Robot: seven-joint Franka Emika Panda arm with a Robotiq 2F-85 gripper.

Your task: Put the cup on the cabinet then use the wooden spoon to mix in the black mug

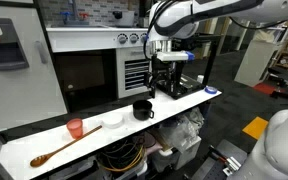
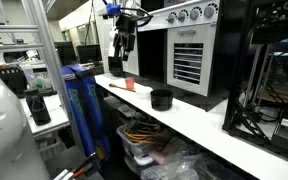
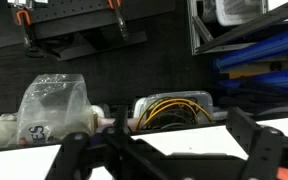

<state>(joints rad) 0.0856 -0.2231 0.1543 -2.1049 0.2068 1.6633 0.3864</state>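
The pincer [image 1: 161, 70] hangs high over the tabletop [image 1: 184, 100], well above everything on it. In the wrist view its dark fingers [image 3: 266, 150] stand wide apart at the bottom of the picture with nothing between them. An exterior view [image 2: 122, 52] likewise shows it empty in the air, with the cup below.

The cup [image 1: 75, 128] stands upright on the tabletop toward the left, not on the cabinet [image 1: 84, 42], whose white frame and dark recess rise behind it. The spoon [image 1: 52, 153] lies flat on the tabletop just near and left of the cup. Its oval bowl is at the near left end and its handle points toward the cup. Whether it touches the cup cannot be told.

The mug [image 1: 143, 110] sits upright to the right of the cup, well apart from it. A small white bowl [image 1: 112, 122] lies between the two. In an exterior view the cup [image 2: 129, 84] is farther along the tabletop than the mug [image 2: 161, 98].

The wrist view looks past the tabletop edge to a clear plastic bag [image 3: 54, 105] and a bin of yellow cables [image 3: 174, 110] below.
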